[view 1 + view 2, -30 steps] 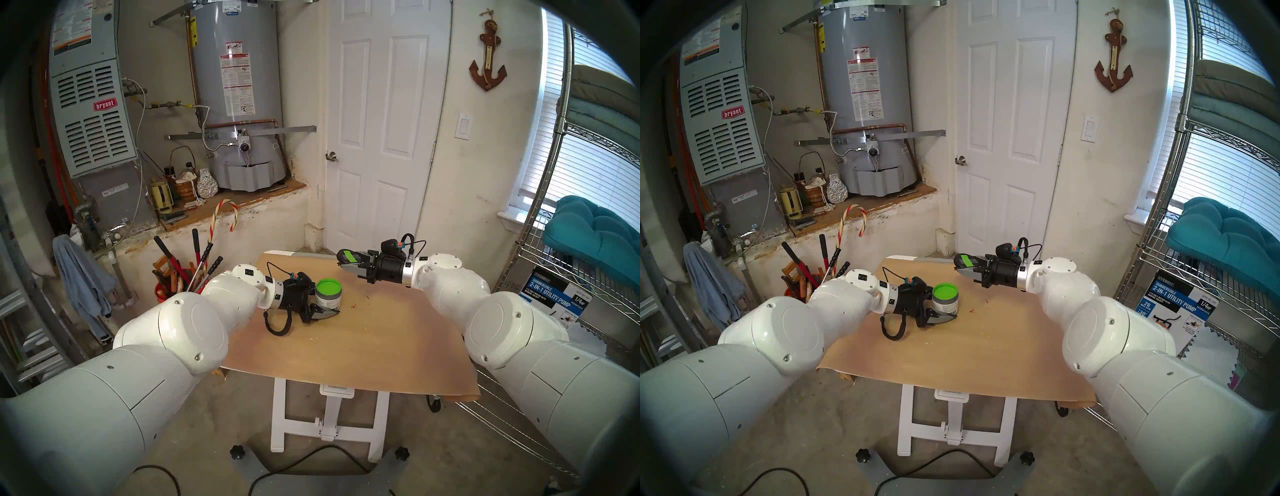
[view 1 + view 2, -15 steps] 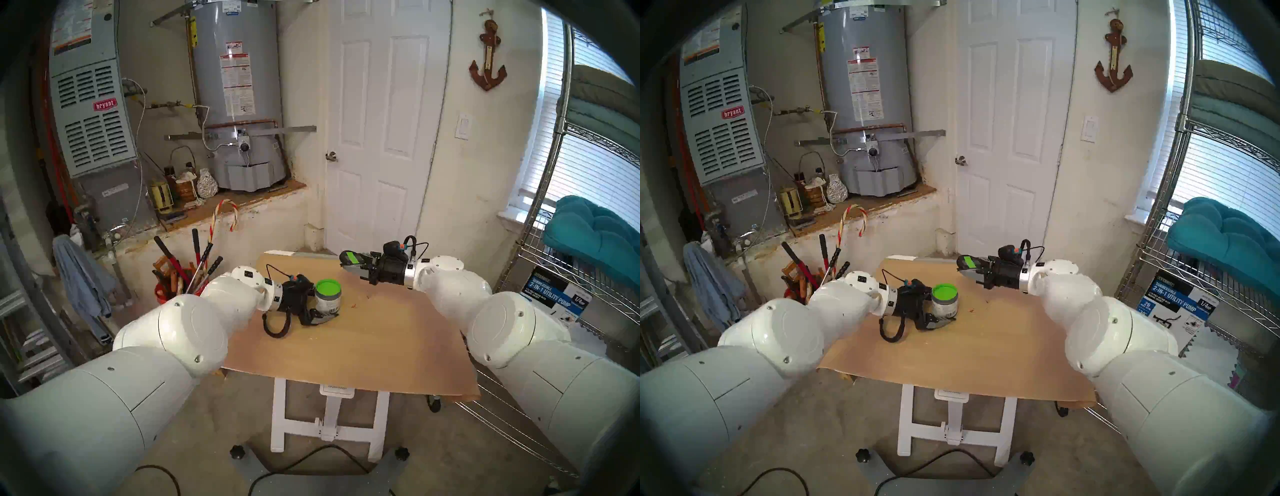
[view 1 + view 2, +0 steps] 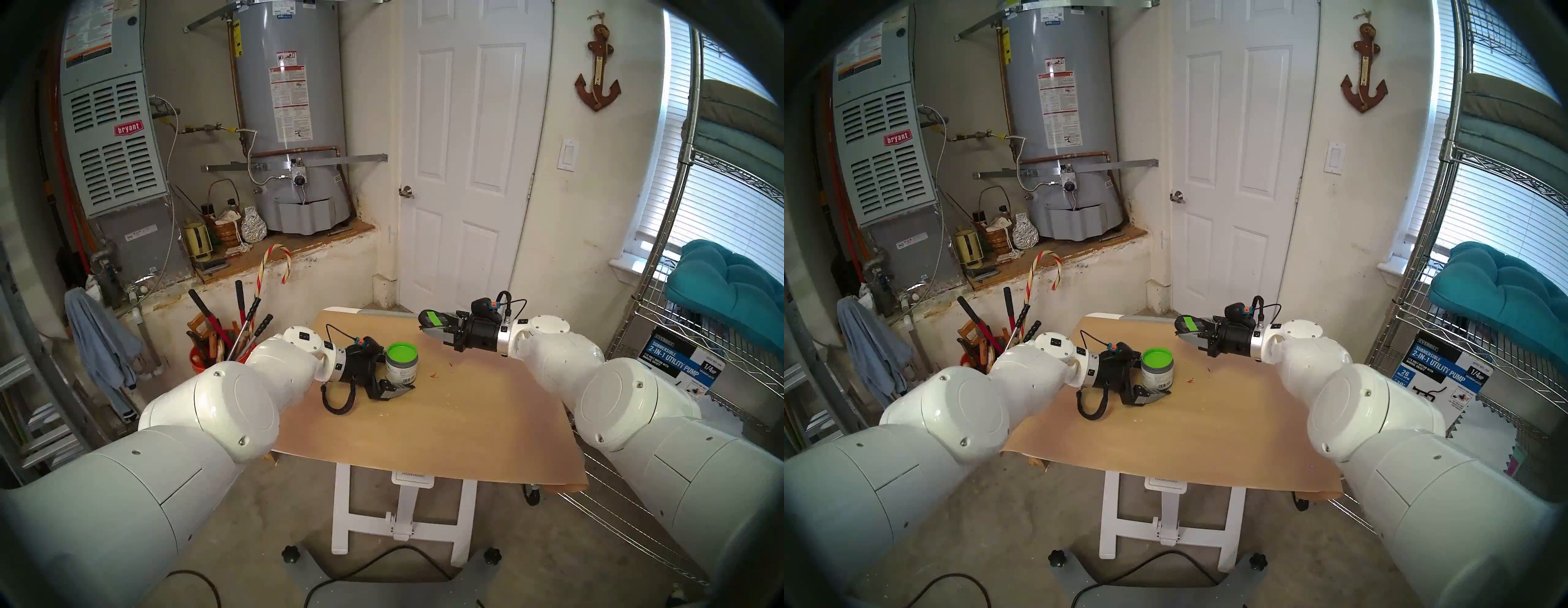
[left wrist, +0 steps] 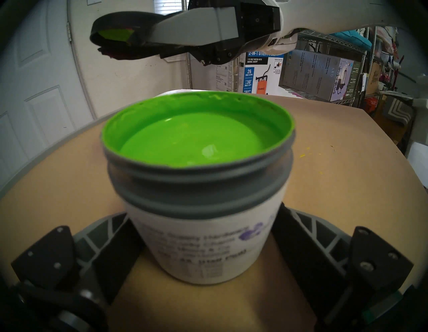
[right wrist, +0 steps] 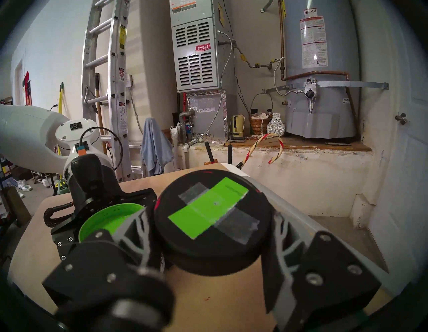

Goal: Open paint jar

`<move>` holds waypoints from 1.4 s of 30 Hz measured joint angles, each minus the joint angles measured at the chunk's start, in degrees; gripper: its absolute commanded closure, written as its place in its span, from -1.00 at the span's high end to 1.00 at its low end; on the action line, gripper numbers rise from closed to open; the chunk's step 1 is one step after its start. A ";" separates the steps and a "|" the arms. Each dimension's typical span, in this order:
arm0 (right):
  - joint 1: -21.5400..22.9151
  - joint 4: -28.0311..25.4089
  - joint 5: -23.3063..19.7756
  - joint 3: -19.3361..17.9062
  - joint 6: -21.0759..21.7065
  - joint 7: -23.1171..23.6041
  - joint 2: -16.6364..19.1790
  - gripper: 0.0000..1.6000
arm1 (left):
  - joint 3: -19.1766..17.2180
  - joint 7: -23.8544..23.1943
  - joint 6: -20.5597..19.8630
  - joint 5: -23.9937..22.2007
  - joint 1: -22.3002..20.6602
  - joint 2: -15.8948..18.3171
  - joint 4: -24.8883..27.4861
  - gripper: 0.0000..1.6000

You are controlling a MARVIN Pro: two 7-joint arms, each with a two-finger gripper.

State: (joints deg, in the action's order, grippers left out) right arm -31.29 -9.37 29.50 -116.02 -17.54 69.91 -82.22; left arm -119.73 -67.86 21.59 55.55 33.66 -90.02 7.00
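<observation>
Paint jar (image 3: pixel 402 364) is seen standing upright on the brown board (image 3: pixel 445 424), left of centre in the head view, uncapped, green paint exposed to the brim. It is flanked by the left gripper (image 4: pixel 208 276), whose jaws are spread, with a gap visible on both sides in the left wrist view. The lid (image 5: pixel 213 222) is held clamped in the right gripper (image 5: pixel 215 255), raised above the board's far right part, well apart from the jar.

Risks judged: the unsupported jar could be tipped if brushed by a left finger during withdrawal, spilling paint; wet paint under the lid could drip onto the board.
</observation>
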 measured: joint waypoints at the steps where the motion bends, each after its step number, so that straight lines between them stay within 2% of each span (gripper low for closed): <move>1: -0.03 0.01 0.23 0.16 -0.06 -0.19 0.14 -1.00 | 0.00 -0.05 -0.04 0.00 0.00 0.00 0.01 1.00; 11: -0.21 0.22 2.09 1.11 -0.38 -1.59 0.87 -1.00 | -0.11 -0.92 -0.37 -0.01 -0.20 0.17 0.01 1.00; 42: -1.12 0.94 8.54 4.35 -1.87 -6.14 1.23 -1.00 | -2.14 -8.08 0.96 -0.47 -0.32 3.62 -0.24 1.00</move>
State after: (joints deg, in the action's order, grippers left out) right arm -32.41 -8.43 38.04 -111.68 -19.41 63.77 -80.99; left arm -121.86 -75.94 22.55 55.08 33.34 -86.41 6.76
